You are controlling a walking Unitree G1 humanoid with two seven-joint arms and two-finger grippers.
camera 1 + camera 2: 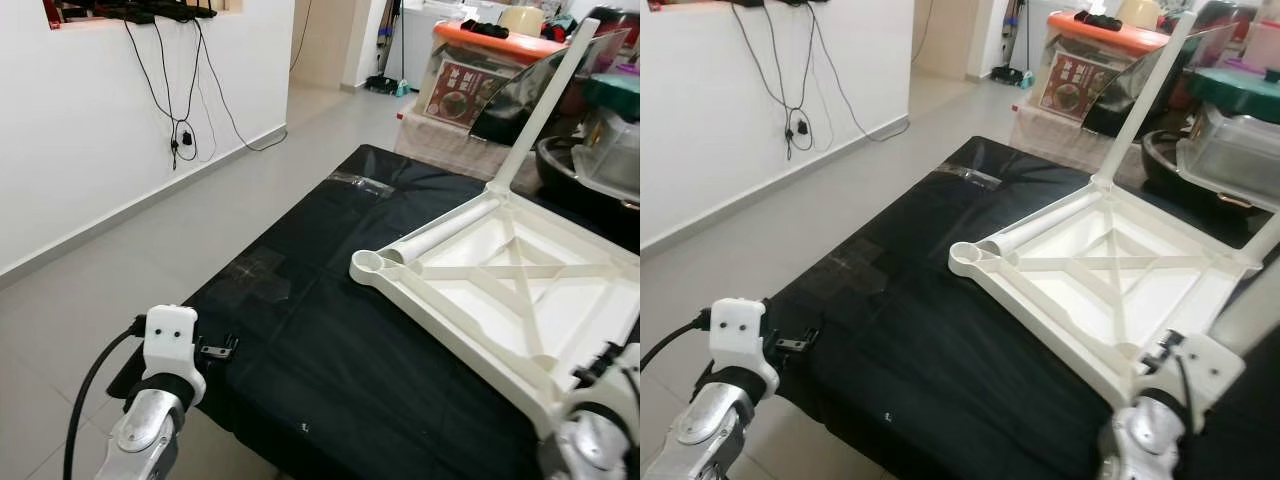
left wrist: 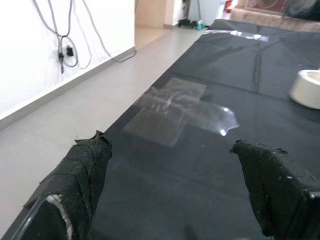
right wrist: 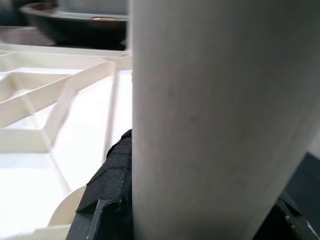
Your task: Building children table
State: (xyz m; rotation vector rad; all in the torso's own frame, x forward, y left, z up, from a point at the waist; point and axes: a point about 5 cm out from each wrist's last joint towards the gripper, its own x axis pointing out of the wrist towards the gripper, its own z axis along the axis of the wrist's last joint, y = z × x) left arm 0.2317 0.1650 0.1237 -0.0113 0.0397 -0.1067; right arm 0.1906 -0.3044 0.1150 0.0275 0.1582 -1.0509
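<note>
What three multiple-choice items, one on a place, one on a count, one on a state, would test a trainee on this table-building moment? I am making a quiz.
1. Where does the white tabletop lie?
A. Upside down on the black cloth
B. On the grey floor
C. Leaning on the wall

2. How many legs stand fully upright in its corner sockets?
A. None
B. Two
C. Four

3. How are the left gripper jaws?
A. Shut on a leg
B. Open over the cloth
C. Shut on a cable

Answers:
1 A, its ribbed underside faces up on the cloth.
2 B, two legs rise from the far corners, while the near-left socket is empty and the right gripper holds a third leg at a slant.
3 B, the fingers stand apart with nothing between.
</note>
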